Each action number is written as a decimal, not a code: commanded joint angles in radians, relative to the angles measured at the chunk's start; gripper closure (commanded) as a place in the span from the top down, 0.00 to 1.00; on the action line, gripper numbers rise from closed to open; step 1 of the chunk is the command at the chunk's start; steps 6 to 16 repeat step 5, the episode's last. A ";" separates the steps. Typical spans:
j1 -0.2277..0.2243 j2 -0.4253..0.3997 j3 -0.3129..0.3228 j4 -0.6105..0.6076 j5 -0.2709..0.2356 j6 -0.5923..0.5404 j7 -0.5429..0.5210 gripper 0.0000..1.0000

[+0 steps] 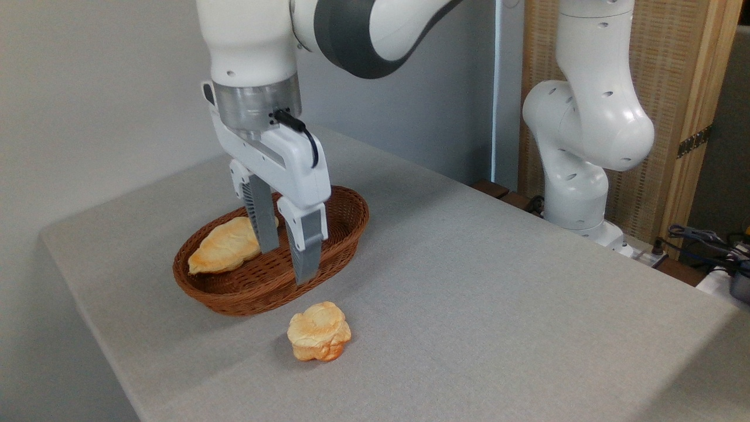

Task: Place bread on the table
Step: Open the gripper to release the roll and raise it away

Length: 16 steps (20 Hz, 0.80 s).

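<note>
A small lobed bun, the bread, sits flat on the light grey table, its paler, flower-like top facing up and its golden-orange sides showing round the lower rim. It lies towards the table's front edge, just in front of a brown oval wicker basket and clear of the basket's wall, with a narrow strip of bare tabletop between the two.

Above and slightly behind it hangs the white robot arm's gripper, pointing downward. Its two grey fingers are spread apart with nothing between them, and their tips are in the air over the near part of the basket, higher than the bun and a little to its left in the picture. No part of the gripper touches the bread; clear air separates the lower fingertip from the bun's top.

Inside the basket, at its left end, lies a longer, pale golden croissant-shaped loaf, partly hidden behind the rear finger. The basket itself stands near the table's left edge, towards the rounded back-left corner.

The arm's base rises beyond the table's far right edge, in front of a wood-framed woven screen. A tangle of dark cables lies off the table's right side.
</note>
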 commanded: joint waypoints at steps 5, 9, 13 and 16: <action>0.000 -0.013 0.007 0.022 0.008 0.006 -0.059 1.00; 0.000 -0.013 0.007 0.022 0.008 0.006 -0.059 1.00; 0.000 -0.013 0.007 0.022 0.008 0.006 -0.059 1.00; 0.000 -0.013 0.007 0.022 0.008 0.006 -0.059 1.00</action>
